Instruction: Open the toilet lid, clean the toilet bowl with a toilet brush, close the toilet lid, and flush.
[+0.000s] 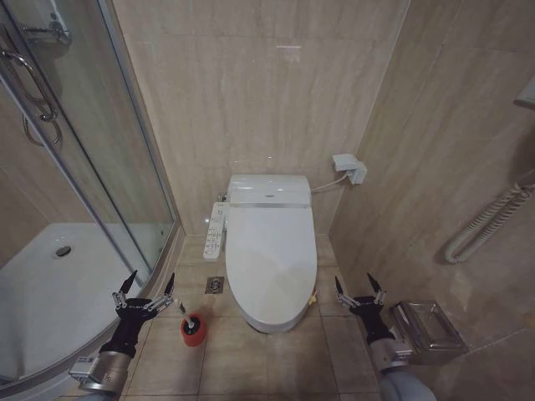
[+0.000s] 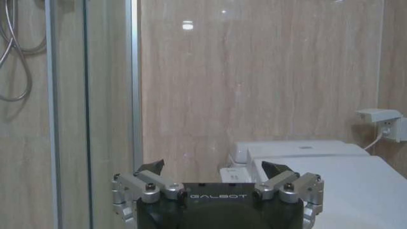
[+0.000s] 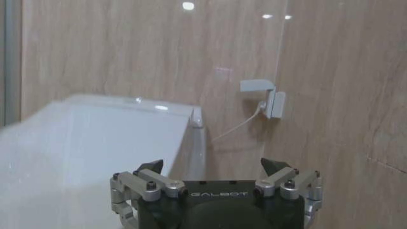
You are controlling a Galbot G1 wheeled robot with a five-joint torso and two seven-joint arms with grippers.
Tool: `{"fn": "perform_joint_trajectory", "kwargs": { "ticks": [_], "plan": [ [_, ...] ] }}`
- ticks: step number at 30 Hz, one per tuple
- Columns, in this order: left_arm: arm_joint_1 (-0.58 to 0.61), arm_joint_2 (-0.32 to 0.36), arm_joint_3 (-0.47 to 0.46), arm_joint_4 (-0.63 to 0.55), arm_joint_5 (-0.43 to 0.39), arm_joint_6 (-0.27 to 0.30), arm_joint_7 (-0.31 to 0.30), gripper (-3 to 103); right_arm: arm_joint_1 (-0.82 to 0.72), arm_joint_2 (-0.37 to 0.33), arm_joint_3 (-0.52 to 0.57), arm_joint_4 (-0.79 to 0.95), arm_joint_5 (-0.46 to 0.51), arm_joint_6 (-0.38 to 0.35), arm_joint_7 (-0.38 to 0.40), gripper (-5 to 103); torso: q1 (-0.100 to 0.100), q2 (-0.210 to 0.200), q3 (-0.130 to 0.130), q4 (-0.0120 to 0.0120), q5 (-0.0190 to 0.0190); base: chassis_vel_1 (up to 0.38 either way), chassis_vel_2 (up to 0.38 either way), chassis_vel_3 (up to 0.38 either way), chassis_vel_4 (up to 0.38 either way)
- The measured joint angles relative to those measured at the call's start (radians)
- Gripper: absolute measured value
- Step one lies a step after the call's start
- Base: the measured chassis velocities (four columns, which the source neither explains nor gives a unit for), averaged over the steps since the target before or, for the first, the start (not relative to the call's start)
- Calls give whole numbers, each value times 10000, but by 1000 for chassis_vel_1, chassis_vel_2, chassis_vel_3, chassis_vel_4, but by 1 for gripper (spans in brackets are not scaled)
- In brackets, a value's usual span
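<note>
Head view: lid (image 1: 272, 251) down flat on the toilet, long axis running from the back wall toward the robot, rounded front nearest the camera; button panel (image 1: 216, 230) on its left side; brush (image 1: 193, 327) sits in its red cup on the floor tiles left of the toilet's front, handle roughly upright; left gripper (image 1: 147, 286) low, just left of the brush, fingers spread wide, holding nothing; right gripper (image 1: 360, 286) low on the toilet's right, apart from it, also wide open and empty; wall socket (image 1: 350, 169) right of the tank.

Left wrist: left gripper (image 2: 214, 167) open, nothing between the fingertips; lid (image 2: 343, 183) seen edge-on beyond it; shower glass (image 2: 70, 114) and hose alongside.

Right wrist: right gripper (image 3: 212, 165) open, empty; lid (image 3: 95, 138) closed, seen from the side; socket (image 3: 275, 103) with its cable on the wall.
</note>
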State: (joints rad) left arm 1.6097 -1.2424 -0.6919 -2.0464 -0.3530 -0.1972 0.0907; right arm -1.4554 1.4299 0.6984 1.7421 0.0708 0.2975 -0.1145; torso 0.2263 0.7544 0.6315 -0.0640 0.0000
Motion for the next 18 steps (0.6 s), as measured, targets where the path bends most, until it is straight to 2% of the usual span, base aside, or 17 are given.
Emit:
{"fn": "perform_joint_trajectory", "kwargs": {
  "ticks": [2, 5, 18],
  "plan": [
    [2, 0, 0, 0, 0, 0, 0, 100, 3, 0, -2, -59, -152, 1, 42, 100, -1, 0, 0, 1, 0, 0, 0, 0, 0],
    [1, 0, 0, 0, 0, 0, 0, 100, 187, -91, -22, -884, -1244, 331, 67, 100, -3, 0, 0, -1, 0, 0, 0, 0, 0],
    [1, 0, 0, 0, 0, 0, 0, 100, 711, -368, -419, -2416, -1823, 1024, -496, 100, -2, 0, 0, 0, 1, 0, 0, 0, 0]
  ]
}}
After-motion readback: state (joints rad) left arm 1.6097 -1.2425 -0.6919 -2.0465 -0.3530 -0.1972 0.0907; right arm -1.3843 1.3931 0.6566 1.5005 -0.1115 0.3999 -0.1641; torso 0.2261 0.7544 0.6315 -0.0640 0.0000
